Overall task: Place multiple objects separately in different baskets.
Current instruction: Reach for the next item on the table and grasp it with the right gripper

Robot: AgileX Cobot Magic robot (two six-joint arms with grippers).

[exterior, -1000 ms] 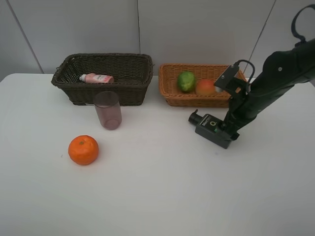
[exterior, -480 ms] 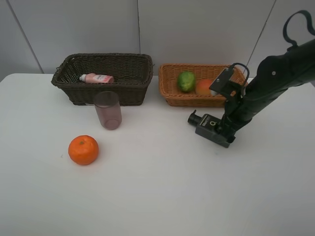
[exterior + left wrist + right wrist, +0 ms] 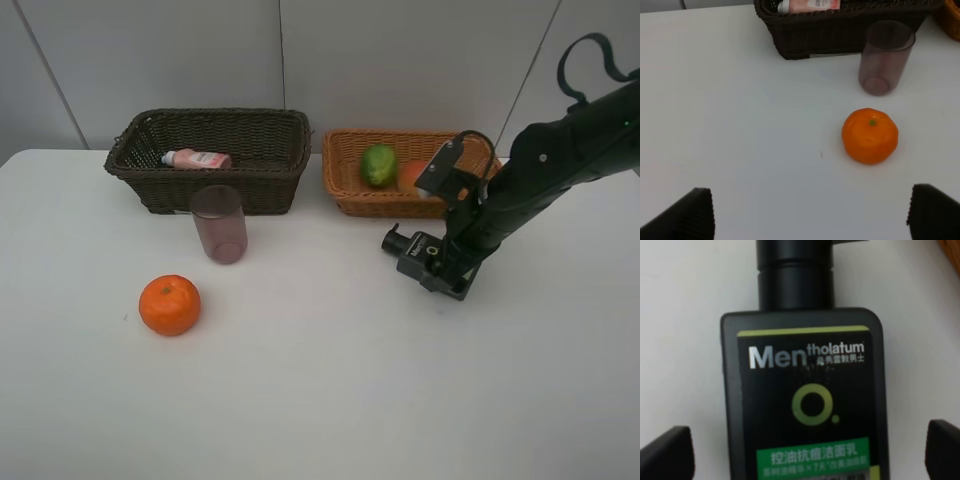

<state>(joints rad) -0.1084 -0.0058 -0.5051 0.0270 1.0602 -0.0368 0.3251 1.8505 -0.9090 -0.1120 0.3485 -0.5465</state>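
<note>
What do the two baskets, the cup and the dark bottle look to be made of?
Dark brown basket: woven wicker-like strands, matte; open weave visible.
Orange-tan basket: same weave, lighter.
Purple cup: translucent, smooth, probably plastic; its base shows through the wall.
Pump bottle: dark, smooth, likely plastic, with printed label.

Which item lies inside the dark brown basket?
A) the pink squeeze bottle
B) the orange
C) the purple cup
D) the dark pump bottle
A: the pink squeeze bottle lies on its side inside the dark brown basket, while the orange, the purple cup and the dark pump bottle are all on the white table.
</note>
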